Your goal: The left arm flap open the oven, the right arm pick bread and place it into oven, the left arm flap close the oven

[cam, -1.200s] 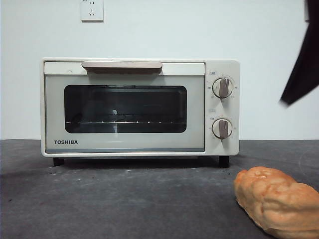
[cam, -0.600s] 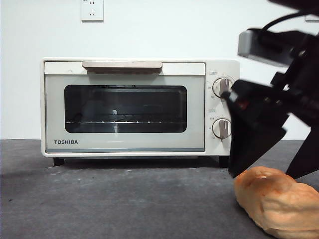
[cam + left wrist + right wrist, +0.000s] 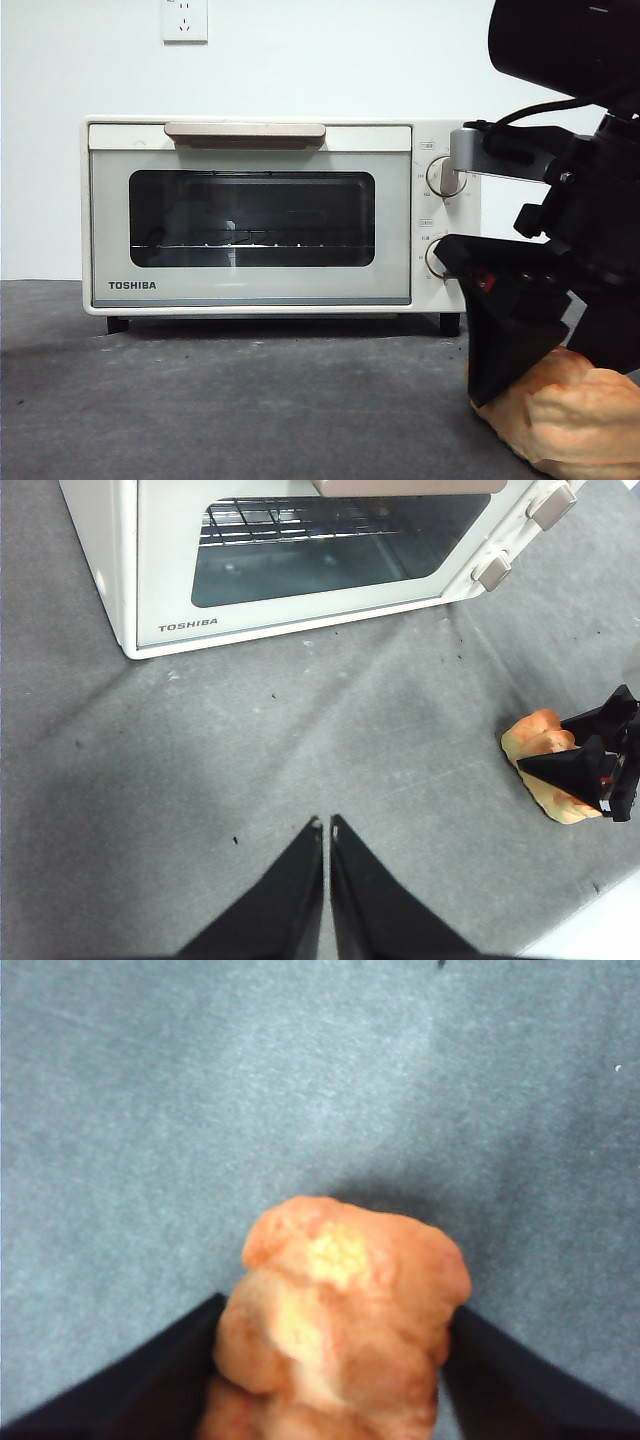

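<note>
**Right gripper down over the bread, oven door shut**

Sitting at the back of the grey table: the oven, cream-white, TOSHIBA on the lower front, door closed flat with the beige handle up top. Can see the wire rack through the dark glass. Two knobs stacked on the control panel, lower one partly hidden behind the arm in the front view. Wall socket above, on the white wall.

Lying on the table near the oven's knob end and clear of it: the bread, lumpy and golden-orange.

Right gripper parked right over the loaf, jaws spread wide with one black jaw on each side of it. Look to be touching or nearly touching the crust, can't say for sure from the wrist view. Bread down on the table, not lifted. Same thing visible from the left wrist camera: bread with black jaws straddling it.

Left gripper over bare table in front of the oven, well apart from the door, jaws pinched together with just a sliver between the tips, holding nothing.
</note>
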